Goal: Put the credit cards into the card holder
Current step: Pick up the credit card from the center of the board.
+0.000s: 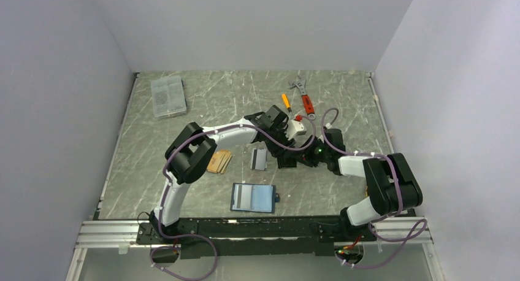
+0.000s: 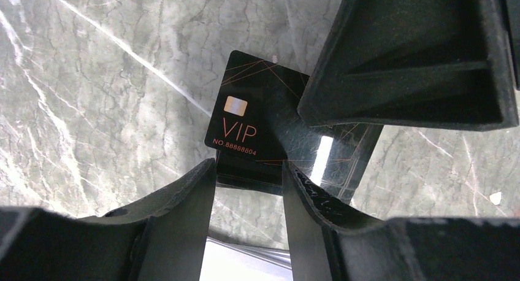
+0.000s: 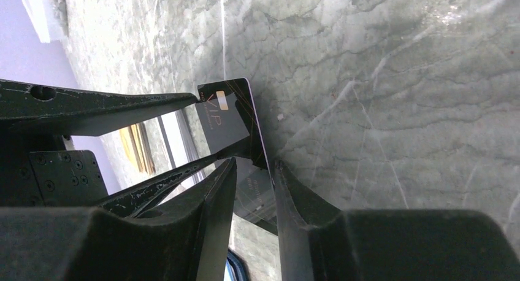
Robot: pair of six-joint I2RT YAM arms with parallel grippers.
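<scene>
A black credit card (image 2: 248,112) printed VIP is tilted up off the table, its near long edge touching my left gripper's (image 2: 248,167) two fingertips. In the right wrist view the same black card (image 3: 224,118) has its long edge between the spread jaws of my right gripper (image 3: 252,165), next to the right-hand finger. Another black card (image 3: 254,192) lies flat beneath it. Orange-tan cards (image 1: 219,161) and a white-grey striped card (image 1: 259,159) lie left of the grippers. The navy card holder (image 1: 252,197) lies open nearer the arm bases.
A clear plastic box (image 1: 168,96) sits at the back left. An orange-handled screwdriver (image 1: 286,101) and a red wrench (image 1: 305,99) lie behind the grippers. Both arms meet over the table's middle, grippers close together.
</scene>
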